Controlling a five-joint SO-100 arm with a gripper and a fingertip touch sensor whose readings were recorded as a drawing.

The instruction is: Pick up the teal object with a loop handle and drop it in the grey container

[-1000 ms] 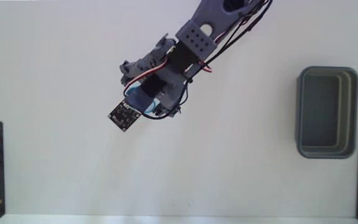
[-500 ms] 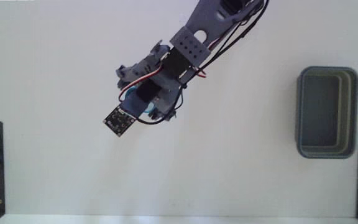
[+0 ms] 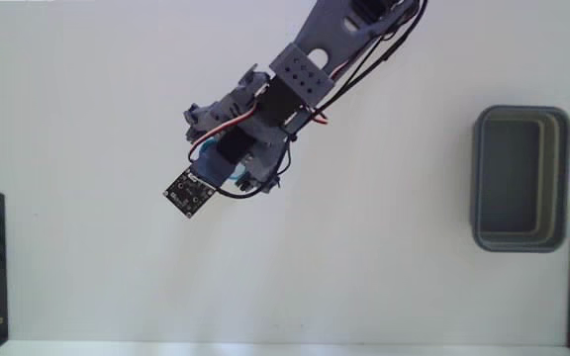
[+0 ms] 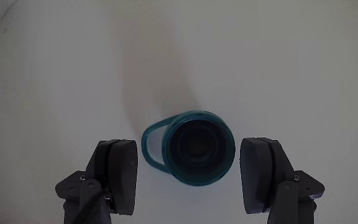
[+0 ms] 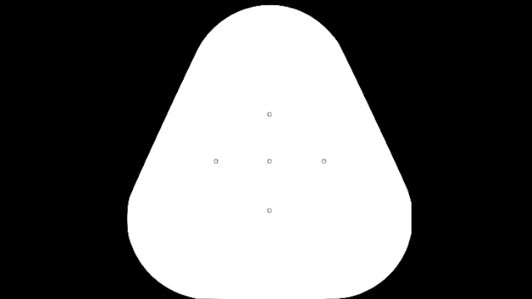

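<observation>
My tool (image 4: 191,177) hangs released with its fingers straddling the upright teal cup (image 4: 196,149) on the white tabletop (image 4: 278,56), touching neither side

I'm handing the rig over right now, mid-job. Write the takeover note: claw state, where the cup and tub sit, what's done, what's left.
Claw: open, its two dark fingers on either side of the small teal round cup with a loop handle, not touching it in the wrist view.
Cup: upright on the white table, loop handle pointing toward the left finger in the wrist view. In the fixed view the arm mostly hides it.
Grey-green rounded-rectangular plastic tub: at the right side of the fixed view, far from the arm, nothing visible inside.
Done: claw placed around the cup.
Left: close, lift, carry to the tub, release.
</observation>
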